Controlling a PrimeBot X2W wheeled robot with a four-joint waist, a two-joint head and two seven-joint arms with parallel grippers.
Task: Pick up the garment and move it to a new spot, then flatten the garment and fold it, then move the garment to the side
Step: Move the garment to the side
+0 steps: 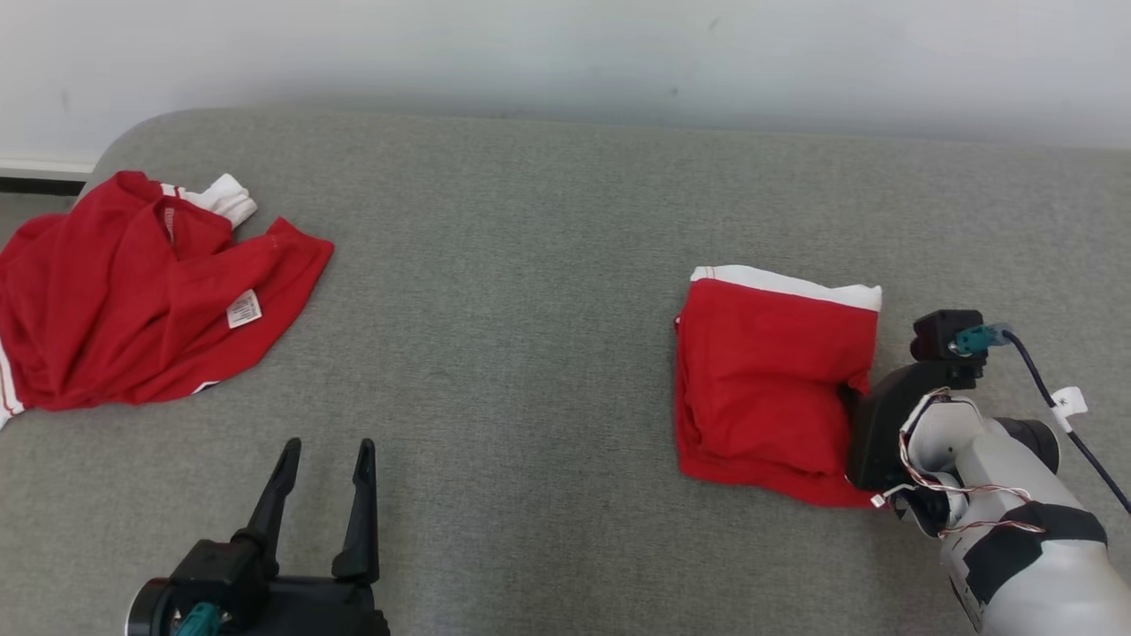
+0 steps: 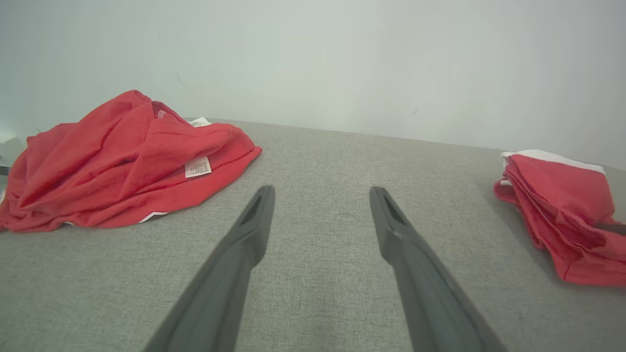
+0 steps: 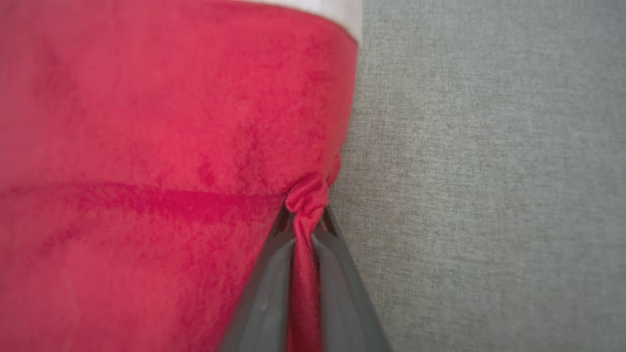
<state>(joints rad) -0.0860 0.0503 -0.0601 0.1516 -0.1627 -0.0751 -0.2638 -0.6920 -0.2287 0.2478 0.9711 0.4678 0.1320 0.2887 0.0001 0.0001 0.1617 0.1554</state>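
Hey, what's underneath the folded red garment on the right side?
The folded garment lies on the grey surface, its own red layers stacked at the edge. The right gripper has its jaws shut on a pinch of that edge. Whatever lies directly beneath is covered.

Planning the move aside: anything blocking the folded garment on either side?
Right of the folded garment: only bare grey surface; the right gripper has its jaws shut on that edge. Leftward, a crumpled red garment lies far off, the open left gripper nearer the robot.
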